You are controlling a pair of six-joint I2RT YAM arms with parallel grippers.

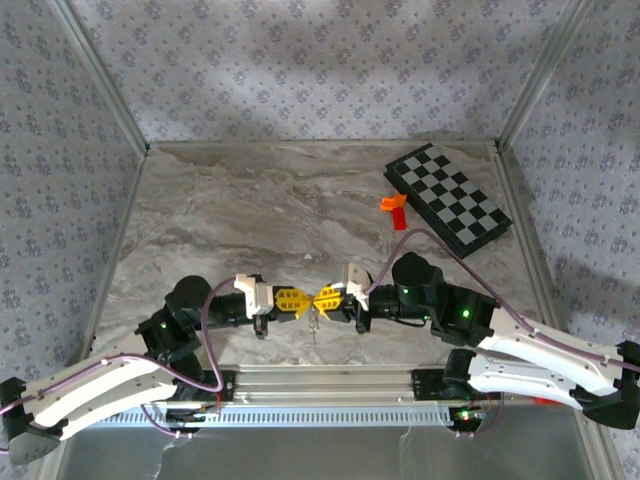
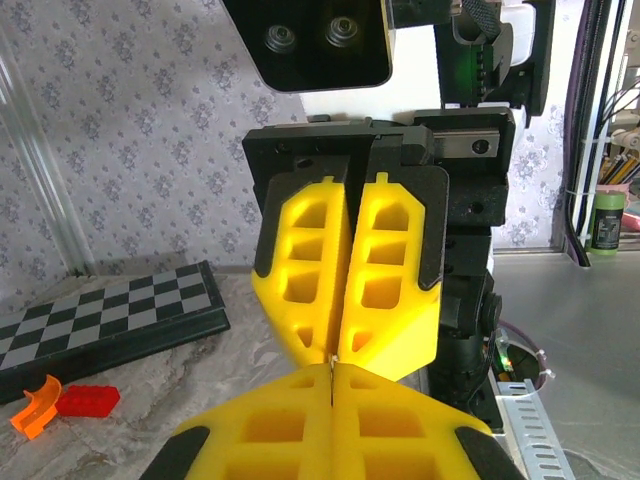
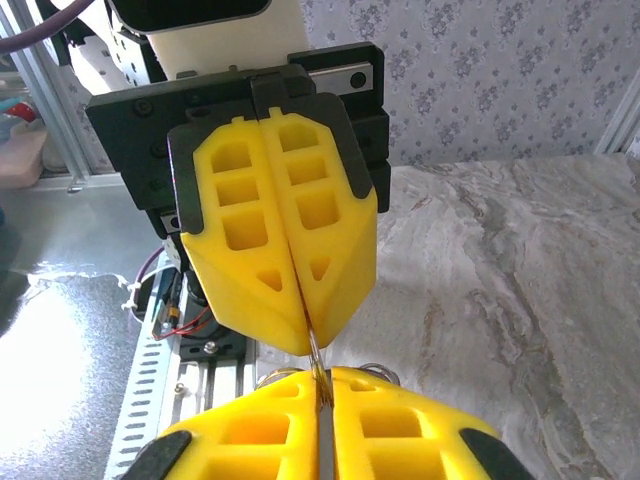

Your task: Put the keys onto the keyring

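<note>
Two grippers meet tip to tip low in the middle of the top view: the left gripper (image 1: 303,301) comes in from the left and the right gripper (image 1: 318,297) from the right, and their yellow pads almost touch. Each has two fingers, and the left gripper's pair is clenched with no gap along the seam, while the right gripper's pair has a small gap.

One keyring (image 3: 313,350) shows in the right wrist view as a thin silvery wire. It curves up out of the seam of the right gripper's fingers at the bottom of the frame and reaches the tips of the left gripper above. The right gripper is pinching it. A sliver of metal also sits at the left gripper's seam, but I cannot tell whether that is the ring or the key. One short chain (image 1: 314,322) dangles just below the meeting point in the top view.

One black-and-white chessboard (image 1: 450,198) lies at the upper right of the marbled table (image 1: 250,210). Just left of it are one orange piece (image 1: 391,202) and one red block (image 1: 400,220), which touch each other.
</note>
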